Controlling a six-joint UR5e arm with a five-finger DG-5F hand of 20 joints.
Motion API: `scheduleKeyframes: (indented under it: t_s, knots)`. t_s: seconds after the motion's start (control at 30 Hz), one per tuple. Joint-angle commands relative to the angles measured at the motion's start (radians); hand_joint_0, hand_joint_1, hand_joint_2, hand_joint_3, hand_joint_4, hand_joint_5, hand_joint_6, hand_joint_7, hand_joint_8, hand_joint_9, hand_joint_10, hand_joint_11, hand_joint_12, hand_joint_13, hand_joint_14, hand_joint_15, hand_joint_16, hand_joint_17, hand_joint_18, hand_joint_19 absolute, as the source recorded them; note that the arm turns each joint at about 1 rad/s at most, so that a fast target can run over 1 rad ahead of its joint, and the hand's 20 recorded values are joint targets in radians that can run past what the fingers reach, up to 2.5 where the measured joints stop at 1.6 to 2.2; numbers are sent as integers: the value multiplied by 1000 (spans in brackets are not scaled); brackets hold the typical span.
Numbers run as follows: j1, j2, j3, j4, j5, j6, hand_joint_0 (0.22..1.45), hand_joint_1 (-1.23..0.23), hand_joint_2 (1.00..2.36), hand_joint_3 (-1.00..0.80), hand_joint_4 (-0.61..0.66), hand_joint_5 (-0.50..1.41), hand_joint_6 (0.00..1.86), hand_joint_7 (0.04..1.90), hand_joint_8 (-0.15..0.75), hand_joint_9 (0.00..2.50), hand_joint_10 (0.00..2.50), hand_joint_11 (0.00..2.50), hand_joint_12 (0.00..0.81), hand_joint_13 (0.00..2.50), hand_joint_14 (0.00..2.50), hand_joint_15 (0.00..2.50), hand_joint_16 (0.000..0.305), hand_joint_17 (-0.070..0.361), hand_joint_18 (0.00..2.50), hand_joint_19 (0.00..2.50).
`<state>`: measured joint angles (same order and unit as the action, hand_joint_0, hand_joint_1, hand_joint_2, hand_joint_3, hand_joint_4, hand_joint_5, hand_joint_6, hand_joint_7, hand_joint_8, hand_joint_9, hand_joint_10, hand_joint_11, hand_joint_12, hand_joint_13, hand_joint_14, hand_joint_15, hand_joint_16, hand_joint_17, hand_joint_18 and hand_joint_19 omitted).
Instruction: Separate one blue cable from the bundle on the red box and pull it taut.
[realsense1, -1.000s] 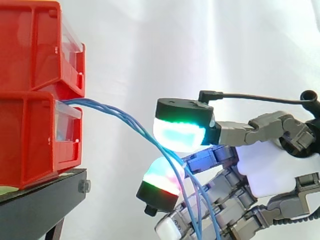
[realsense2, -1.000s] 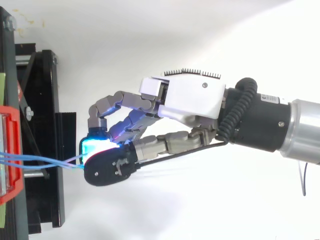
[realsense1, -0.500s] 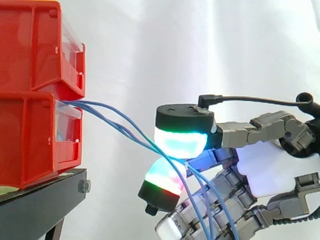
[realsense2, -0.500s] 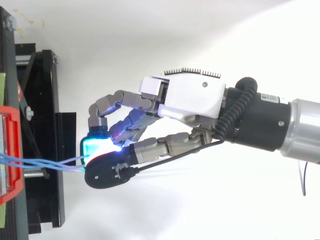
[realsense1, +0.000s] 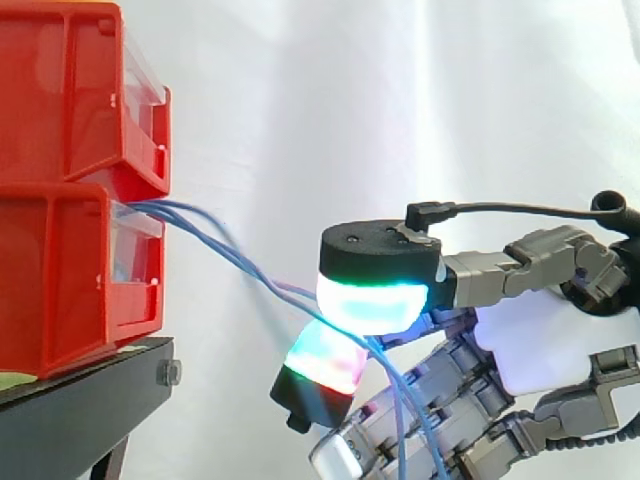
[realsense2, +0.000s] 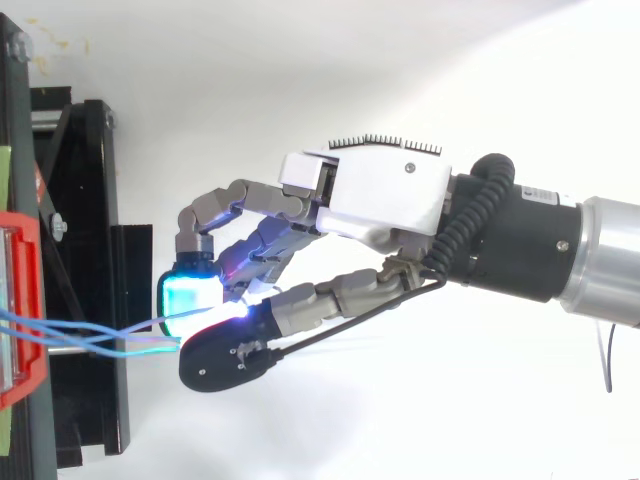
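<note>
Several thin blue cables (realsense1: 215, 238) come out of the front of the lower red bin (realsense1: 60, 270) and slope down to the right toward my hand (realsense1: 540, 345). They pass between the green-glowing thumb pad (realsense1: 372, 300) and a red-and-green finger pad (realsense1: 325, 362) below it, then drop slack in front of the other curled fingers. The two pads press together on the cables; I cannot tell how many strands they pinch. From above, the blue cables (realsense2: 90, 335) run from the bin's edge to the hand (realsense2: 370, 195), whose fingers curl to the left.
A second red bin (realsense1: 60, 90) is stacked on the lower one. Both rest on a black stand (realsense1: 80, 400) at the left, whose frame (realsense2: 95, 250) reaches toward the hand. A white curtain is behind.
The thumb pad has come down and a little to the right onto the finger pad, closing the gap around the cables. The cables now bend lower near the pinch.
</note>
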<state>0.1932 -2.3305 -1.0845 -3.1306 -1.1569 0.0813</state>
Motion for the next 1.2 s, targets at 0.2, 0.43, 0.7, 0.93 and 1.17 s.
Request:
scheduleKeyframes:
  t_s: [0.2,0.43,0.7,0.93,1.17]
  knots:
    - [0,-1,0,0,0,0,788,-909,1008,-395,115,-182,777,1124,256,709,16,491,332,702,14,419,55,123,551,660]
    - [0,0,0,0,0,0,627,-870,1000,-500,120,-178,771,1163,268,727,18,510,339,702,14,440,55,123,556,671]
    - [0,-1,0,0,0,0,472,-573,1000,-500,146,-158,755,1163,311,815,14,485,382,761,15,444,63,141,607,689]
    - [0,-1,0,0,0,0,453,-420,1000,-500,135,-143,689,1232,322,816,14,470,402,780,13,442,66,148,617,690]
    - [0,-1,0,-2,0,0,535,-474,1002,-486,103,-140,674,1287,297,804,18,481,376,754,14,459,59,133,562,730]
